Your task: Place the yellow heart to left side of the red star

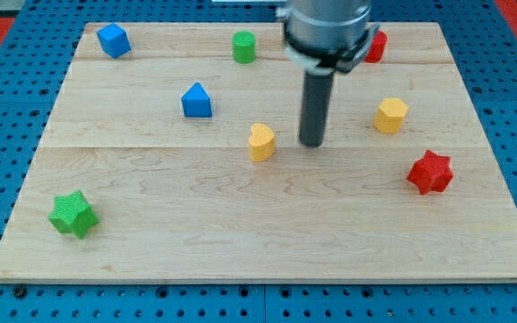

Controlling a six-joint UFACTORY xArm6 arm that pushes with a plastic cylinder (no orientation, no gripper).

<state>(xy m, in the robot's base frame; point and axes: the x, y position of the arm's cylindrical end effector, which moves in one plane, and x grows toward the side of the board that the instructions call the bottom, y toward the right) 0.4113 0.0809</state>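
The yellow heart [260, 142] lies near the middle of the wooden board [240, 224]. The red star [430, 172] lies at the view's right, well apart from the heart and a little lower. My tip [311, 144] rests on the board just right of the yellow heart, with a small gap between them. It stands between the heart and the red star, far closer to the heart.
A yellow hexagon block [390, 115] sits up and left of the red star. A red block [376, 46] is partly hidden behind the arm at the top. A blue triangle [197, 100], blue cube [113, 40], green cylinder [243, 46] and green star [71, 213] lie to the left.
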